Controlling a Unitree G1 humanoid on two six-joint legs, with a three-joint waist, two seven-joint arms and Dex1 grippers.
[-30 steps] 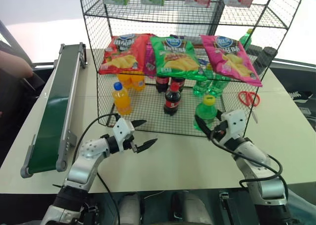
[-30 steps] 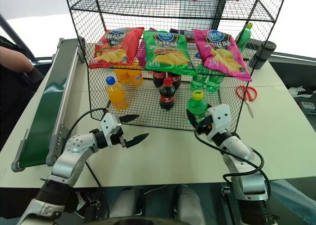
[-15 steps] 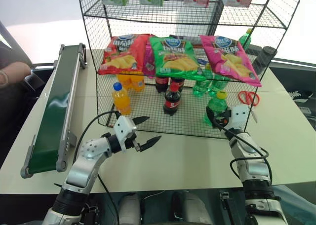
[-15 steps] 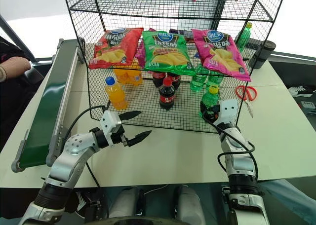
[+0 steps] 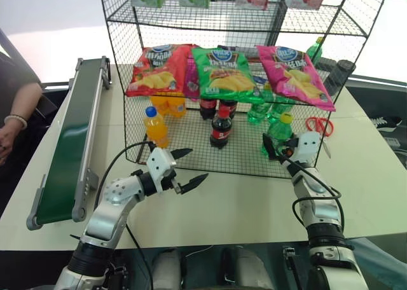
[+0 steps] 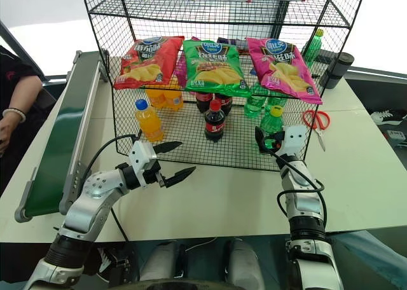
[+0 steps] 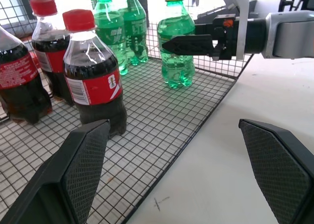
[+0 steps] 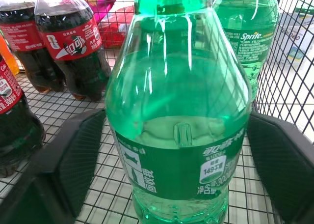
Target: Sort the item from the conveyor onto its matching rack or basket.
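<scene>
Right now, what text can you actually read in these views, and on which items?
"Sprite": rear green bottle.
"149", then unreadable Chinese characters: label of the front green soda bottle.
Stylised Chinese script, unreadable: red cola bottle label.
"1000"-like digits, uncertain: nearest cola bottle.
Chip bags' brand logos: too small.

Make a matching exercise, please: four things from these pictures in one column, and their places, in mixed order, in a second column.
Things:
1. clear-green plastic soda bottle with a yellow cap
2. red-handled scissors
3. pink chip bag
4. long dark green conveyor belt

Places:
A. on the white table, to the right of the black wire-mesh rack
B. standing on the rack's bottom tier, between the right gripper fingers
C. lying on the rack's middle tier
D. along the table's left side

Pairs: 1-B, 2-A, 3-C, 4-D
</scene>
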